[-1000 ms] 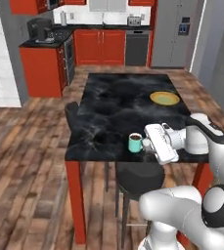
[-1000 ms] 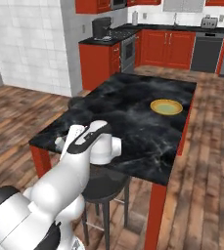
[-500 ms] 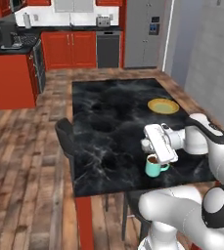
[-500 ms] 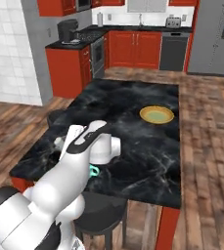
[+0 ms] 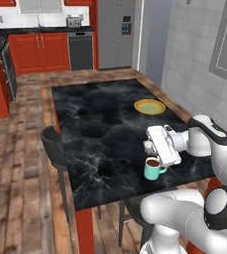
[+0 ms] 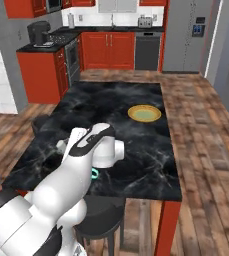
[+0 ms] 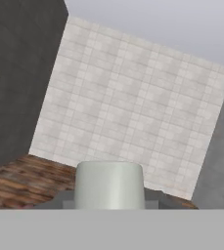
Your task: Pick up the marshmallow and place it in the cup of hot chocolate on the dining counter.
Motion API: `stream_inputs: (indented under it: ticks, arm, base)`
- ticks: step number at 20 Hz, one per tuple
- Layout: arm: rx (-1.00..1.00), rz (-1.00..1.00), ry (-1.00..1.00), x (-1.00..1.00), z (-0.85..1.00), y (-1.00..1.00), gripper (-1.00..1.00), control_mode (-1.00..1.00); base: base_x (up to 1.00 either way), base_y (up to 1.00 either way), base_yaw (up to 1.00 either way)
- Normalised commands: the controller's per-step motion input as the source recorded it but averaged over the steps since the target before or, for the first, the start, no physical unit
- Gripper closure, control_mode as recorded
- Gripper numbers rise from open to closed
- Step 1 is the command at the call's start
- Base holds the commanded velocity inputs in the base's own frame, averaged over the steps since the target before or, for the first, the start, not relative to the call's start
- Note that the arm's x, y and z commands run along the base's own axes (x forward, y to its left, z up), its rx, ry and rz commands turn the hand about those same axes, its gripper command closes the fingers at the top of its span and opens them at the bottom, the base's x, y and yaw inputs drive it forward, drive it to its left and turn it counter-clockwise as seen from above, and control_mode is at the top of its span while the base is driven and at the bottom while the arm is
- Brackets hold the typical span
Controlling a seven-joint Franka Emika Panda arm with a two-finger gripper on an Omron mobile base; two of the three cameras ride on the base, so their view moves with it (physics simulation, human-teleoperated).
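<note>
The marshmallow (image 7: 109, 183) is a white, soft cylinder held between my gripper's dark fingers (image 7: 67, 201) in the hand view. My gripper (image 5: 148, 146) is shut on it and points sideways, level over the near part of the dining counter (image 5: 100, 124). The cup of hot chocolate (image 5: 153, 168), a teal mug with brown liquid, stands on the counter just below and in front of the hand. In the right base view my arm hides most of the cup; only its teal handle (image 6: 94, 173) peeks out beneath the gripper (image 6: 62, 145).
A yellow plate (image 5: 149, 106) lies at the counter's far right side. A dark stool (image 5: 54, 146) stands at the counter's left edge, another under the near edge. Red cabinets (image 5: 40, 51) and a grey fridge (image 5: 116, 32) line the back wall.
The base has driven, so both base views shifted and the counter looks closer and turned. The cup now sits nearer under the hand. The gripper stays shut on the marshmallow.
</note>
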Motion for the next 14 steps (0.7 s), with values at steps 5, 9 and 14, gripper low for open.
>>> stream_inputs:
  ticks: [5,9,14]
  arm:
    - [0.00,0.00,0.00,0.00,0.00,0.00,1.00,1.00]
    - [0.00,0.00,0.00,0.00,0.00,0.00,1.00,1.00]
    - [0.00,0.00,0.00,0.00,0.00,0.00,1.00,1.00]
  base:
    - [0.44,0.00,-0.34]
    - [0.34,0.00,-0.30]
    - [0.29,0.00,-0.14]
